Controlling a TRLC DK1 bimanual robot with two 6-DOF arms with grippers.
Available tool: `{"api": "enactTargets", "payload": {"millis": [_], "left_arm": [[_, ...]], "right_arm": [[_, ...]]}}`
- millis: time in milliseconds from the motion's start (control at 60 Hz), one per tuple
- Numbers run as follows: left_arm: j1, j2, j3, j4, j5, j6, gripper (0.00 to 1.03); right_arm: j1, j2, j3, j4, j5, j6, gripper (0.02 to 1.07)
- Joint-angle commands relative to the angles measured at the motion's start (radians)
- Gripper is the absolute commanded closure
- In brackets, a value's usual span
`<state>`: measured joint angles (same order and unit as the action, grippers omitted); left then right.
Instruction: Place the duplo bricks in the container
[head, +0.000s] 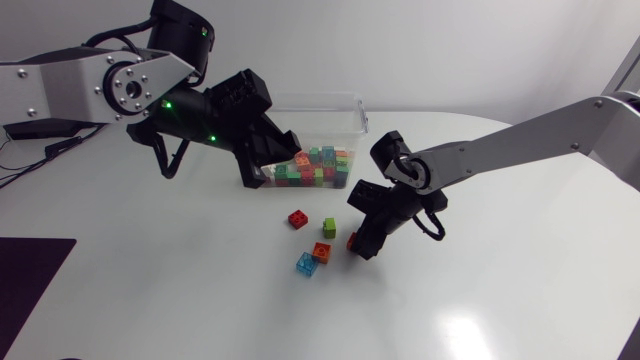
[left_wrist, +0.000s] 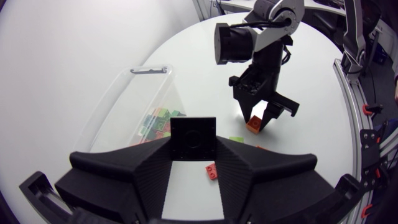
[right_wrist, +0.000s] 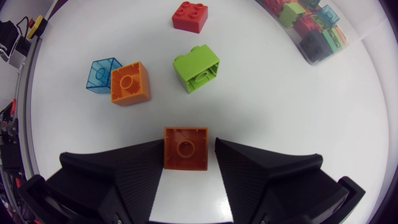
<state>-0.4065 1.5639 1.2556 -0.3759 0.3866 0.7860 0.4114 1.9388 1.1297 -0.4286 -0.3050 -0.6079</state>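
My left gripper (head: 274, 158) hangs at the front left of the clear plastic container (head: 352, 108) and is shut on a black brick (left_wrist: 193, 138). The container (left_wrist: 121, 102) holds several colourful bricks. My right gripper (head: 361, 242) stands low over the table, open, with an orange brick (right_wrist: 185, 148) between its fingers; a small gap shows on one side. From the left wrist view the right gripper (left_wrist: 256, 121) straddles that brick (left_wrist: 254, 125). Ahead of it lie loose bricks: red (right_wrist: 189, 16), green (right_wrist: 196, 68), orange (right_wrist: 130, 83) and clear blue (right_wrist: 99, 71).
The loose bricks sit in a cluster in front of the container: red (head: 298, 218), green (head: 329, 226), orange (head: 321, 251), blue (head: 306, 264). White tabletop stretches wide to the front and right. A dark mat (head: 30, 290) lies at the front left.
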Motion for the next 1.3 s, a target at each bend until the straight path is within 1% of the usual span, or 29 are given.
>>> {"api": "enactTargets", "payload": {"millis": [0,200,367,433,500,567,617,867,933,950,1000,1017,1033,1050,1083,1283], "left_arm": [[0.011,-0.004,0.013,0.034,-0.012,-0.059,0.68],[0.061,0.056,0.084,0.134,-0.049,-0.183,0.67],[0.063,0.131,0.154,0.172,-0.086,-0.243,0.67],[0.061,0.168,0.18,0.203,-0.115,-0.275,0.67],[0.066,0.211,0.214,0.209,-0.132,-0.3,0.66],[0.071,0.24,0.231,0.238,-0.146,-0.318,0.66],[0.074,0.271,0.251,0.261,-0.173,-0.326,0.66],[0.113,0.421,0.407,0.255,-0.222,-0.39,0.64],[0.115,0.438,0.426,0.261,-0.262,-0.399,0.59],[0.115,0.449,0.435,0.261,-0.275,-0.399,0.55],[0.118,0.467,0.455,0.256,-0.29,-0.399,0.35],[0.118,0.469,0.456,0.255,-0.296,-0.399,0.31],[0.12,0.476,0.464,0.255,-0.311,-0.399,0.19],[0.121,0.481,0.469,0.253,-0.316,-0.399,0.13],[0.124,0.482,0.472,0.247,-0.318,-0.401,0.05],[0.146,0.426,0.415,0.253,-0.318,-0.401,0.05]], "right_arm": [[-0.003,0.022,0.024,-0.029,0.007,-0.035,0.78],[-0.016,-0.066,0.035,-0.098,0.007,-0.039,0.79],[-0.014,-0.147,0.073,-0.168,0.007,-0.027,0.79],[-0.01,-0.178,0.091,-0.194,0.007,-0.015,0.79],[-0.002,-0.205,0.107,-0.213,0.007,-0.006,0.79],[0.007,-0.227,0.124,-0.234,0.007,0.005,0.79],[0.013,-0.242,0.139,-0.249,0.007,0.014,0.79],[0.033,-0.302,0.239,-0.302,0.006,0.065,0.79],[0.033,-0.307,0.275,-0.309,0.004,0.08,0.79],[0.033,-0.307,0.285,-0.309,0.004,0.083,0.79],[0.032,-0.308,0.311,-0.309,0.004,0.094,0.79],[0.032,-0.308,0.32,-0.309,0.004,0.099,0.79],[0.03,-0.308,0.331,-0.309,0.004,0.103,0.79],[0.029,-0.307,0.343,-0.309,0.004,0.109,0.79],[0.029,-0.304,0.361,-0.309,0.004,0.117,0.79],[0.027,-0.255,0.476,-0.279,-0.002,0.155,0.79]]}}
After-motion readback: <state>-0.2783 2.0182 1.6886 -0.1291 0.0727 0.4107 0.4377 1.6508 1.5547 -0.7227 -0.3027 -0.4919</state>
